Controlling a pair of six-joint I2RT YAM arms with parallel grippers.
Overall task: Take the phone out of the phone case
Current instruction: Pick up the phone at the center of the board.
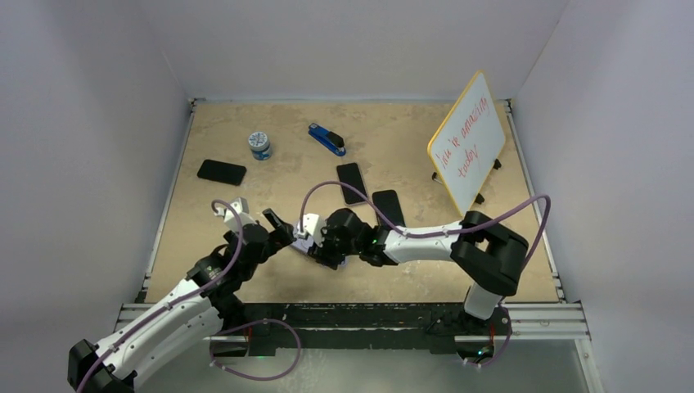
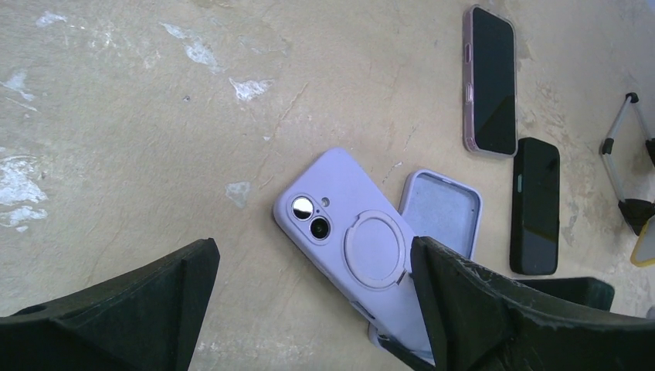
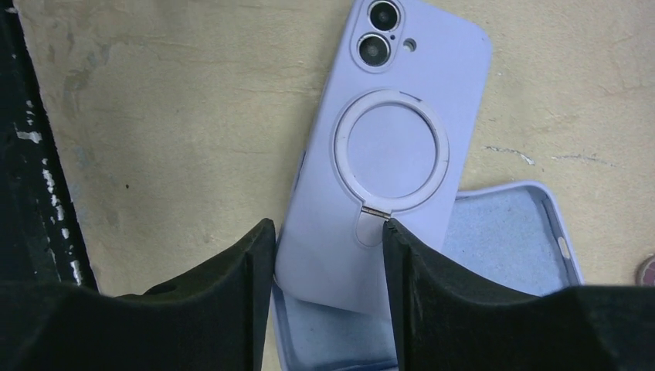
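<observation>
Tan tabletop (image 2: 116, 154); wrist views alone: cased phone (image 2: 355, 239) atop empty case (image 2: 444, 212).

The cased phone's (image 3: 390, 147) lower end disappears behind the right tool's (image 3: 326, 228) fingers (image 3: 463, 309), so whether they touch its edges cannot be told. The empty case (image 3: 502, 239) beneath it is cut off by the picture's bottom edge. The red writing on the whiteboard (image 1: 468, 139) is too small to read.
</observation>
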